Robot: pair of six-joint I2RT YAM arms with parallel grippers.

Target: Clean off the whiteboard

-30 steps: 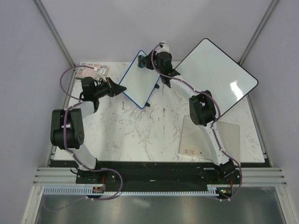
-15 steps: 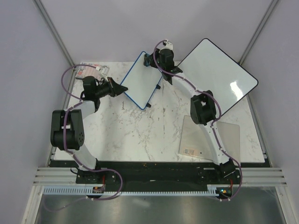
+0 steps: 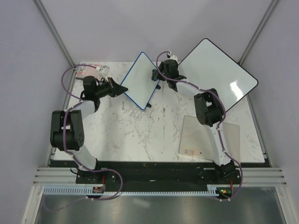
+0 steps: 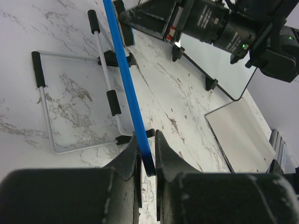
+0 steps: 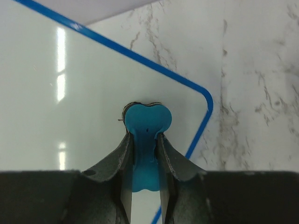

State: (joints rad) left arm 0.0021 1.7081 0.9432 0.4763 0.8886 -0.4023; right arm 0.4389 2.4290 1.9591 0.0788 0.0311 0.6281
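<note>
- One white marble table (image 3: pixel 140 135): open marble spreads between my arms.
- Two boards at its far edge: large black-framed whiteboard (image 3: pixel 219 79) on the right, small blue-framed whiteboard (image 3: pixel 140 79) tilted at centre.
- One beige sheet (image 3: pixel 210 137), near right.
- My left claw (image 4: pixel 145 149) pinches the blue frame's edge.
- My right claw (image 5: pixel 145 140) grips one blue eraser (image 5: pixel 146 119) against that board's face, beside a rounded corner.

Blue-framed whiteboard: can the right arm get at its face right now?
Likely yes: the right tool holds the blue eraser at the whiteboard's face near a corner, nothing between them; the left tool clamps its frame.
</note>
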